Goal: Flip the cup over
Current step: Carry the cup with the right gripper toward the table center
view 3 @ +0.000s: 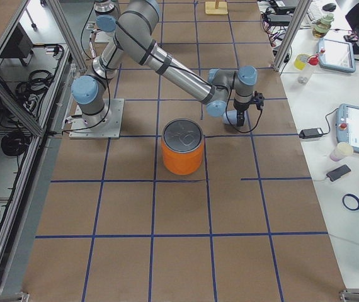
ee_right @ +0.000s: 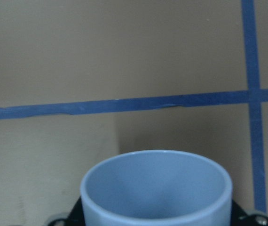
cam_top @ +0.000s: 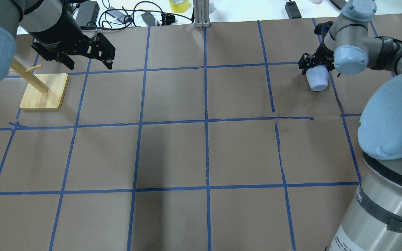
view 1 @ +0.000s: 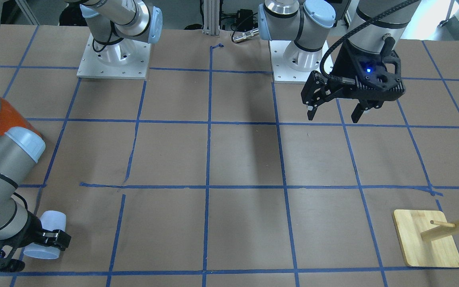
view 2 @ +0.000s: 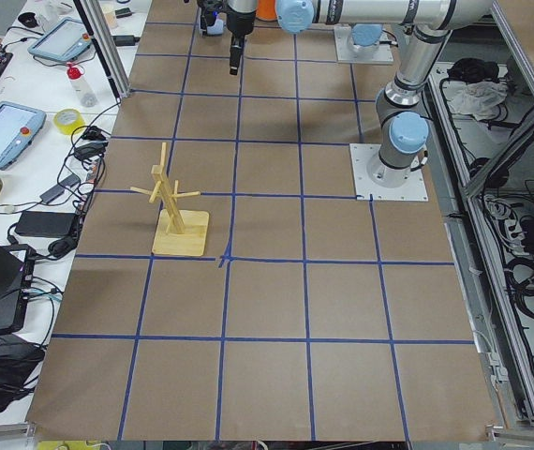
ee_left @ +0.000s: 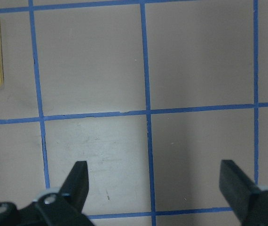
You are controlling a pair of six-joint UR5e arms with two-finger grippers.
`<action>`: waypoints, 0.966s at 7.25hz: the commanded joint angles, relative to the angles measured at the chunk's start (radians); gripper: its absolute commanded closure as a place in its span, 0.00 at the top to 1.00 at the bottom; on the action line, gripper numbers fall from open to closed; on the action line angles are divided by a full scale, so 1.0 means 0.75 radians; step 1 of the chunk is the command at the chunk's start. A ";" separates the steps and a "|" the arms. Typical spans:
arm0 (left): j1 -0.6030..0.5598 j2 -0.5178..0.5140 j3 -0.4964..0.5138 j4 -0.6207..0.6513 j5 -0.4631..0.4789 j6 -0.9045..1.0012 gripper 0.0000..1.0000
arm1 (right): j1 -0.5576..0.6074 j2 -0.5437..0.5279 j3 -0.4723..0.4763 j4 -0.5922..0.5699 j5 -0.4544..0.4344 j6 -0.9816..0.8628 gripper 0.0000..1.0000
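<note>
The cup (view 1: pixel 48 235), a small pale blue-white tumbler, is held between the fingers of my right gripper (view 1: pixel 44 240) near the table's far right edge. It also shows in the overhead view (cam_top: pixel 318 80), tilted on its side just over the paper. The right wrist view looks into its bluish open mouth (ee_right: pixel 157 188). My right gripper (cam_top: pixel 317 67) is shut on it. My left gripper (view 1: pixel 335 113) is open and empty, hovering above the table; its spread fingers (ee_left: pixel 77 181) show over the bare taped grid.
A big orange can with a silver lid (view 3: pixel 182 156) stands on the robot's right side, partly hidden behind the right arm in the front view (view 1: pixel 8 117). A wooden peg rack on a square base (cam_top: pixel 44 91) stands by the left gripper. Blue tape lines grid the brown table.
</note>
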 commanded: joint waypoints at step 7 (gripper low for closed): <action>0.000 0.002 0.000 0.000 0.000 0.000 1.00 | 0.733 -0.050 -0.002 -0.156 -0.003 -0.596 0.55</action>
